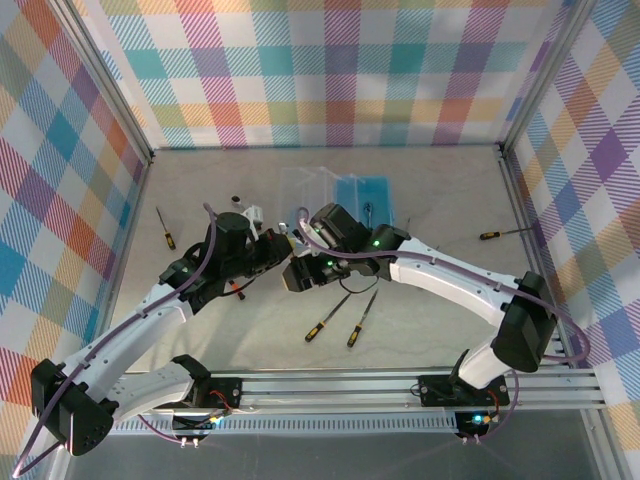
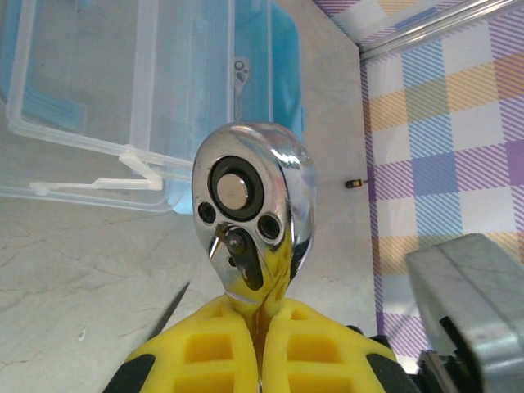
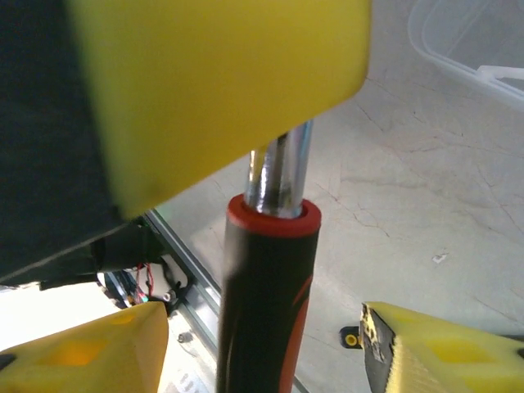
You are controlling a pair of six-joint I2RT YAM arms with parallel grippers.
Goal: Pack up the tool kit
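Observation:
My left gripper (image 2: 262, 319) is shut on the neck of a chrome ratchet wrench (image 2: 250, 192), just below its round head. The wrench's black-and-red handle (image 3: 266, 303) runs between the yellow fingers (image 3: 82, 348) of my right gripper (image 3: 262, 352), which is open with a gap on each side. Both grippers meet over the table's middle, left (image 1: 275, 248) and right (image 1: 298, 272). The tool kit's case (image 1: 345, 192) lies open behind them, with its clear lid (image 2: 123, 98) and blue base (image 2: 282, 90). Screwdrivers lie loose at the left (image 1: 165, 228), front (image 1: 327, 318) (image 1: 360, 320) and right (image 1: 500, 233).
A small dark socket (image 1: 237, 198) stands behind the left arm. Plaid walls enclose the table on three sides, and a metal rail (image 1: 400, 385) runs along the near edge. A screwdriver's yellow-black butt end (image 3: 352, 336) lies beside my right gripper's finger.

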